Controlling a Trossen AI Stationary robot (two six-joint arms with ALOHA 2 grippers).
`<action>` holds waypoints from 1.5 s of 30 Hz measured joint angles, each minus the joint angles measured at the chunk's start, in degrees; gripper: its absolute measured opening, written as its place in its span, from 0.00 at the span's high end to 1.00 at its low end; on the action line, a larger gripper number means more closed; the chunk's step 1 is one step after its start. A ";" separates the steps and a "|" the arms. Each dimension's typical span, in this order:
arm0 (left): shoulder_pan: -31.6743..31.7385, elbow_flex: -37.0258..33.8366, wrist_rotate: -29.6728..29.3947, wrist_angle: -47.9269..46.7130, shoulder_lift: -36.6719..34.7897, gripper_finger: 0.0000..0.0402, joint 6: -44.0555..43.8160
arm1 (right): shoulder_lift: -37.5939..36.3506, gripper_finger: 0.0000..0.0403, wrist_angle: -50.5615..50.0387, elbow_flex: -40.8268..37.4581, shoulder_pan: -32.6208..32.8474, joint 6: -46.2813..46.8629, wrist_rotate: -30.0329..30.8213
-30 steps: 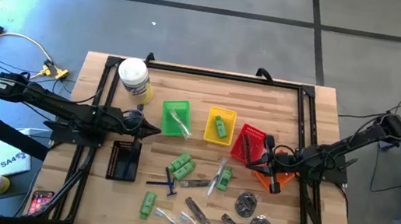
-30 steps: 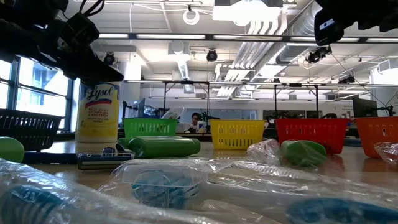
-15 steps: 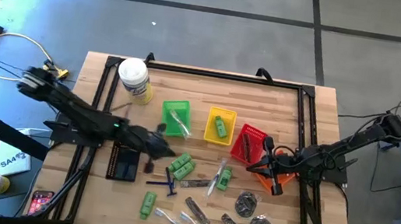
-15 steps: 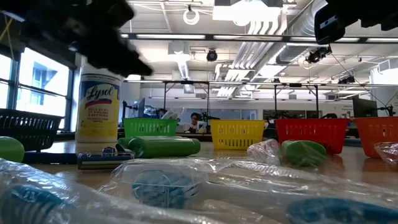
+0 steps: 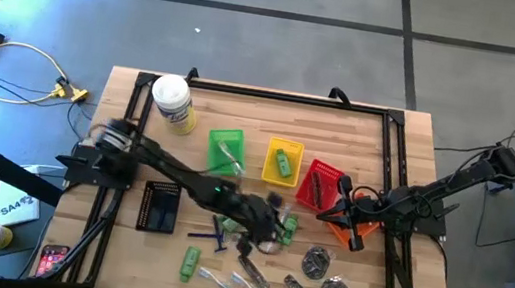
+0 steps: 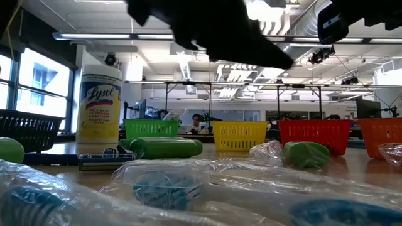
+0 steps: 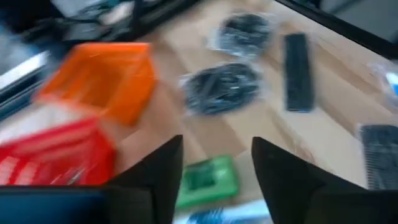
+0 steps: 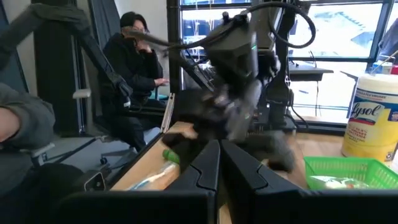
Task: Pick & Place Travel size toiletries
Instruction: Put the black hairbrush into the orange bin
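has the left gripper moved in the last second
Yes. In the high view the left gripper has swung from beside the black basket out across the table, away from the white jar, and now sits open over the toiletries below the yellow basket.

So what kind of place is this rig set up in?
Probably a robotics lab or workshop: exposed ceiling ducts and strip lights overhead, framed workbenches in rows behind the table, and a person seated at a desk.

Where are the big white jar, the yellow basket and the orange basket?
Big white jar (image 5: 170,102), high view, on its white lid.
Yellow basket (image 6: 239,135), low view, on its front mesh wall.
Orange basket (image 7: 102,78), left wrist view, on its side wall.
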 joint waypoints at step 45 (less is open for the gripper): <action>-1.33 31.46 7.13 0.41 30.72 0.62 7.25 | 0.00 0.98 -1.71 0.02 -0.03 0.46 1.07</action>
